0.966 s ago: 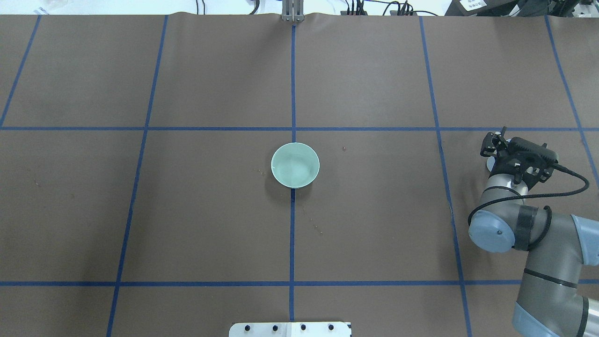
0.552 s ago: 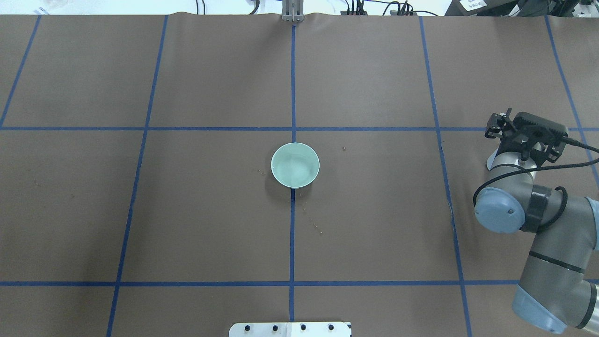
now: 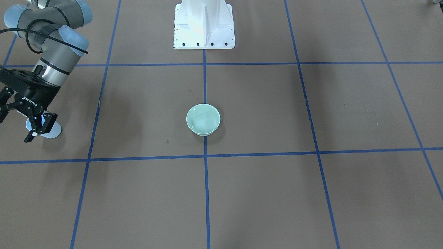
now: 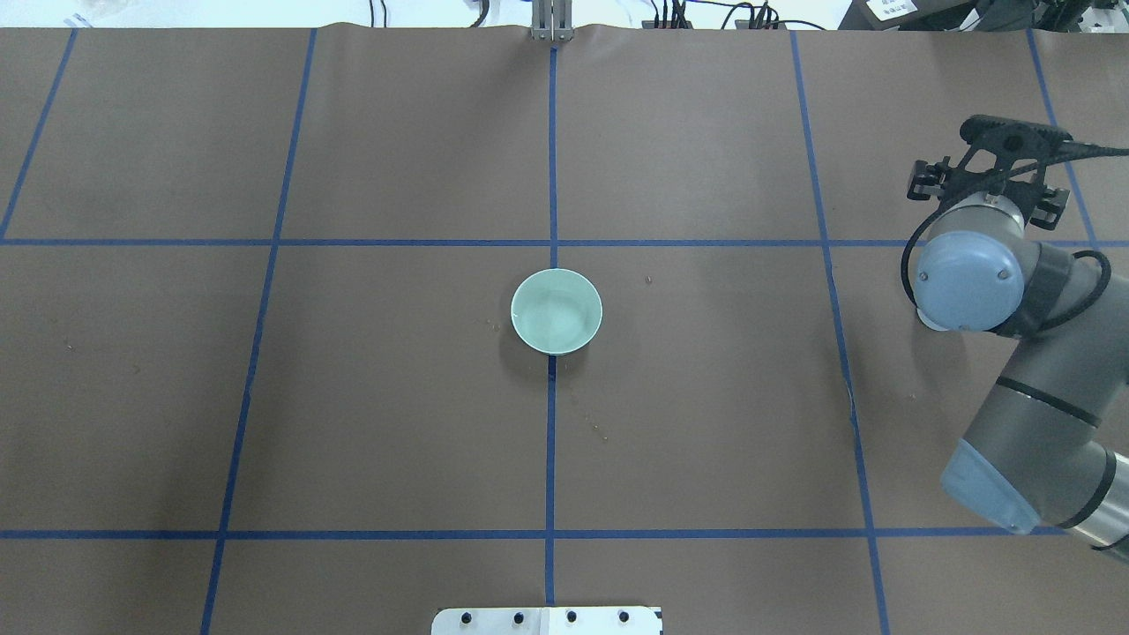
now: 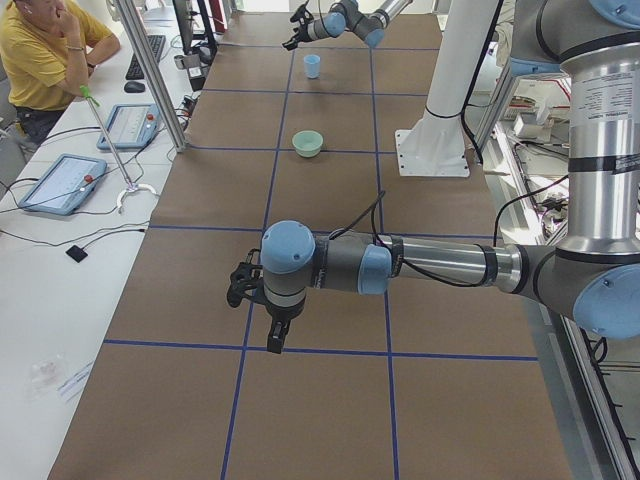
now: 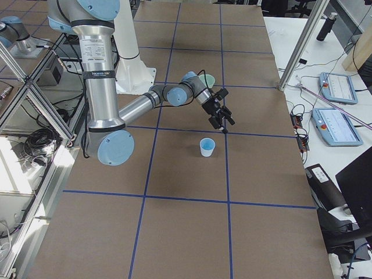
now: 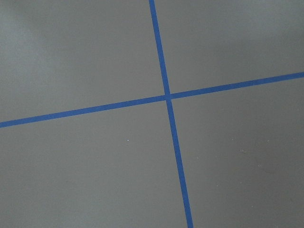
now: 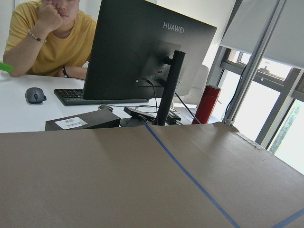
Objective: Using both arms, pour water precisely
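Note:
A pale green bowl [image 3: 203, 119] [image 4: 557, 310] stands at the table's middle on the blue centre line, with faint glints of water [image 3: 204, 123] inside. A pale blue cup [image 3: 50, 130] [image 6: 207, 147] stands upright at the robot's right. My right gripper [image 3: 15, 128] [image 6: 222, 119] is open and empty, raised above and just beyond the cup, not touching it. In the overhead view the right arm [image 4: 970, 282] hides the cup. My left gripper [image 5: 255, 300] shows only in the exterior left view, low over bare table; I cannot tell whether it is open or shut.
The white bolted pedestal [image 3: 204, 24] stands at the robot's side of the table. Blue tape lines [image 4: 551, 176] grid the brown table cover. Operators' desks with a monitor [image 8: 147, 52], tablets [image 5: 60, 182] and a seated person [image 5: 40, 50] lie beyond the far edge.
My right gripper has lifted off the cup and moved toward the table's far side. Its wrist joint now covers the cup in the overhead view. The bowl has not moved.

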Robot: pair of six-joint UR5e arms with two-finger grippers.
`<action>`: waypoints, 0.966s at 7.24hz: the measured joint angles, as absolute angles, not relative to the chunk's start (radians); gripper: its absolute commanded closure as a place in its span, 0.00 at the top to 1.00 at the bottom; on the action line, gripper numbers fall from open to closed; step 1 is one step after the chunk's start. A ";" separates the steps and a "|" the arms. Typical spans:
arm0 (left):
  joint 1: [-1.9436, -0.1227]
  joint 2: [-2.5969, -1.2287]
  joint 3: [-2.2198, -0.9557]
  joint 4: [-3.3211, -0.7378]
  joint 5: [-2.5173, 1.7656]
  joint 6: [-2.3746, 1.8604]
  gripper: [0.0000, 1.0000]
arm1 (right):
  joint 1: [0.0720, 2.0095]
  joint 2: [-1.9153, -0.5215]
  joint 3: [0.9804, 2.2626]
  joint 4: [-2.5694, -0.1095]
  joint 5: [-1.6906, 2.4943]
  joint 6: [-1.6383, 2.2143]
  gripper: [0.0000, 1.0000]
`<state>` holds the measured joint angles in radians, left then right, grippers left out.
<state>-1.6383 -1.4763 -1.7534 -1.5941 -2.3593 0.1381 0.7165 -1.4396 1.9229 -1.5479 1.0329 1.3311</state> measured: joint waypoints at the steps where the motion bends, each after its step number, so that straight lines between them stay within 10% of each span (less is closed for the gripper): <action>1: -1.638 -1.477 -1.754 -1.595 -2.359 0.138 1.00 | 0.783 -1.431 1.919 -1.500 1.158 1.212 1.00; 7: -1.632 -1.515 -1.791 -1.600 -2.361 0.016 1.00 | 1.347 -1.427 1.817 -1.454 1.974 0.340 1.00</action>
